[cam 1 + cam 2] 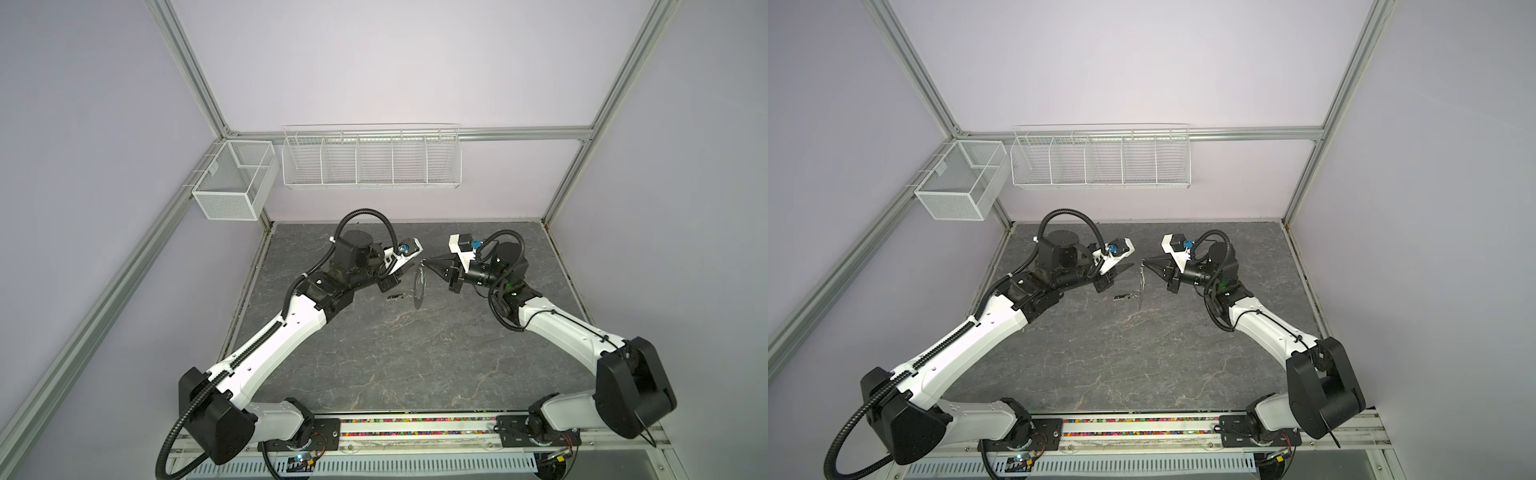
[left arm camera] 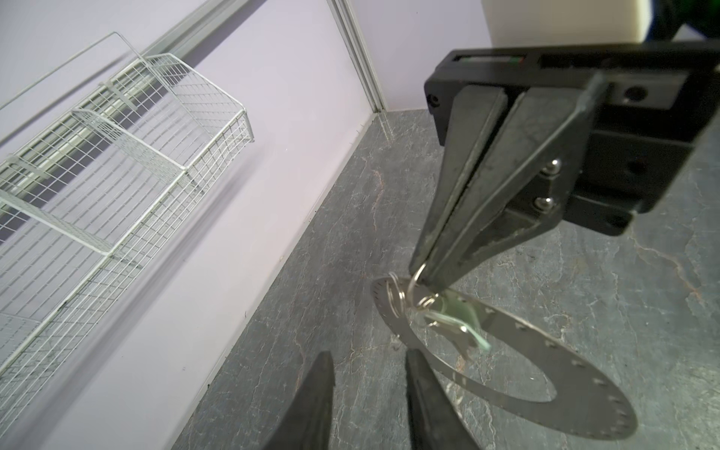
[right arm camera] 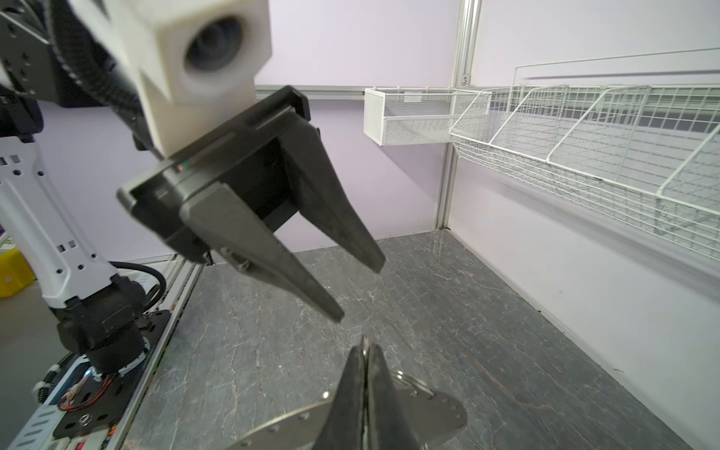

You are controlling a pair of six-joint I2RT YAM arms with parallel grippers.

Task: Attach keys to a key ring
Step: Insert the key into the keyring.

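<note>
Key ring (image 2: 592,397): flat grey disc hanging on edge between the two arms. Its low edge is clear of the bench (image 1: 395,365).
Right end effector (image 2: 422,272): clamped tight on one of the little wire loops at the disc's rim, so the whole ring dangles from that one pinch.
Left end effector (image 3: 357,291): jaws parted a modest way with nothing in them, sitting just beside the ring.
Pale-tag key (image 2: 463,315): looks hooked on already, hanging against the disc near the pinched loop.
Black-tag key (image 1: 395,297): in the air below the left end effector, near the ring's bottom edge.
Handling, my guess: the disc is thin stiff metal, light, slick on its faces, and will probably swing or twist hanging from a single loop. The keys are tiny and weigh next to nothing. The tag is the fattest bit, so I'd pinch the black one there and leave its loop free for threading.
</note>
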